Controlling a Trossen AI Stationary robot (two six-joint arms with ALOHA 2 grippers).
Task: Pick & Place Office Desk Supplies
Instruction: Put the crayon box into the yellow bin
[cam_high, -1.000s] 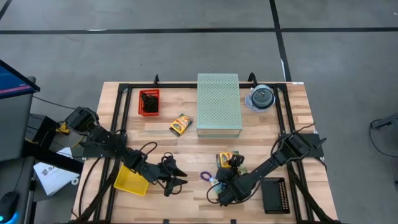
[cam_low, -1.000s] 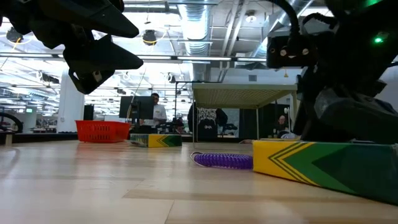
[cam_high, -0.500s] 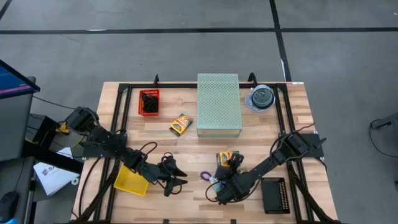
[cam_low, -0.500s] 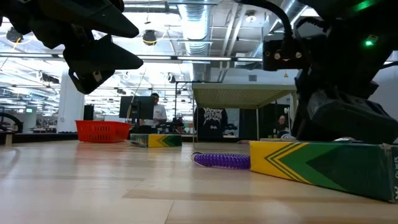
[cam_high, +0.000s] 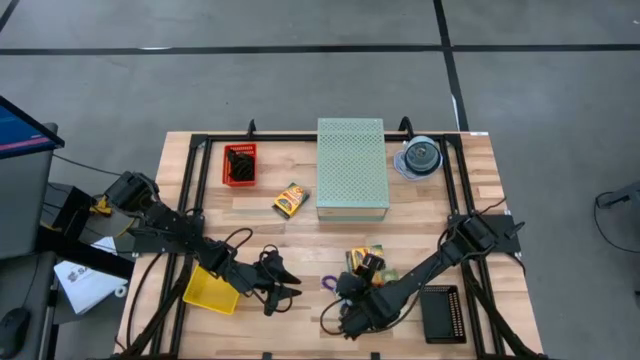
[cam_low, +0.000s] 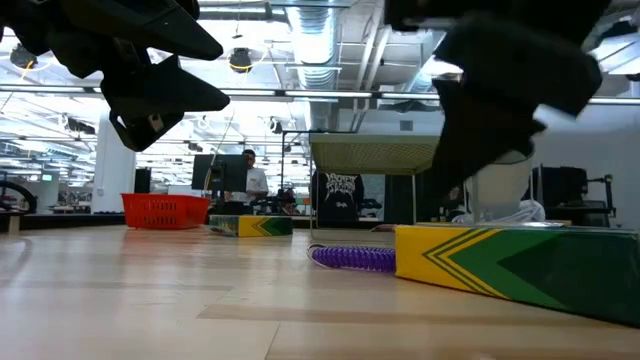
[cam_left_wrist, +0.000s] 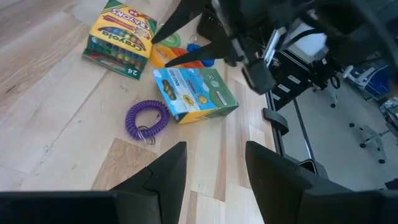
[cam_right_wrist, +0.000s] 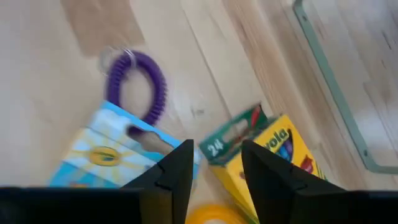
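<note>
A purple coil loop (cam_high: 328, 283) (cam_left_wrist: 147, 119) lies flat on the table at the near middle, beside a blue-green packet (cam_left_wrist: 196, 93) (cam_right_wrist: 102, 155) and a yellow-green crayon box (cam_high: 364, 257) (cam_right_wrist: 273, 155). An orange loop (cam_left_wrist: 160, 57) and a blue loop (cam_left_wrist: 196, 46) lie next to the crayon box. My right gripper (cam_high: 342, 318) (cam_right_wrist: 216, 149) hangs above this cluster, slanting down, fingers apart with nothing showing between their tips. My left gripper (cam_high: 288, 285) (cam_left_wrist: 214, 149) stands open and empty to the left of the coil, pointing at it.
A yellow tray (cam_high: 211, 290) lies under my left arm and a black perforated tray (cam_high: 441, 313) at the near right. Farther back are a red basket (cam_high: 239, 165), a second crayon box (cam_high: 290, 200), the pale green perforated box (cam_high: 352, 168) and the disc spindle (cam_high: 420, 157).
My right gripper has risen from just above the packet and crayon box and drawn a little toward the table's near edge; the things have stayed on the table.
</note>
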